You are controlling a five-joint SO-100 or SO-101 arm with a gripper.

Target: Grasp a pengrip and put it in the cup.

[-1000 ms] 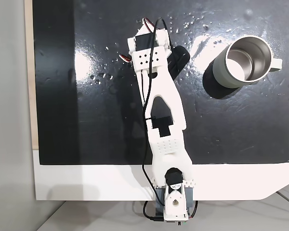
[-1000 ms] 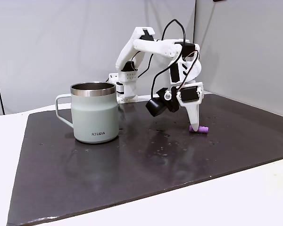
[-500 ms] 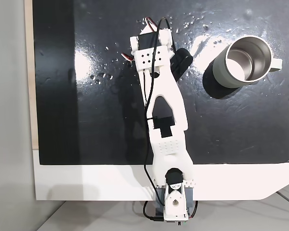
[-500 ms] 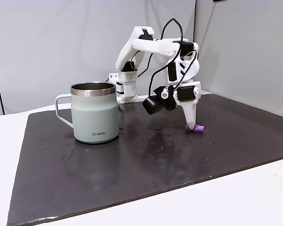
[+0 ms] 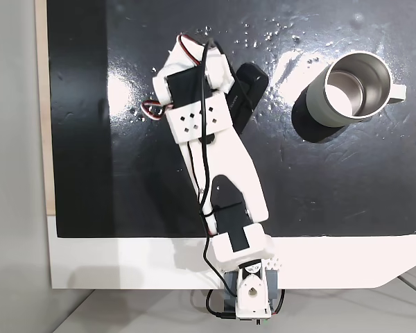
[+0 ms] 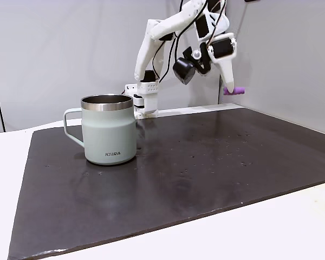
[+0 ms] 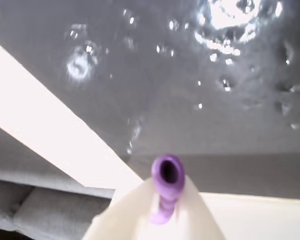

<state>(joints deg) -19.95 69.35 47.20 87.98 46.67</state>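
my gripper (image 6: 229,89) is clamped on the pengrip (image 6: 233,91), up in the air near the top right of a fixed view, well clear of the dark mat (image 6: 206,162). in the wrist view the little purple tube (image 7: 167,180) sits low centre, its open end facing the camera, between the white fingers (image 7: 200,215). the cup (image 6: 109,129) stands upright at left of the frame, well apart; from above it's in the upper right corner (image 5: 351,89).

Overhead; low side-on; close wrist camera
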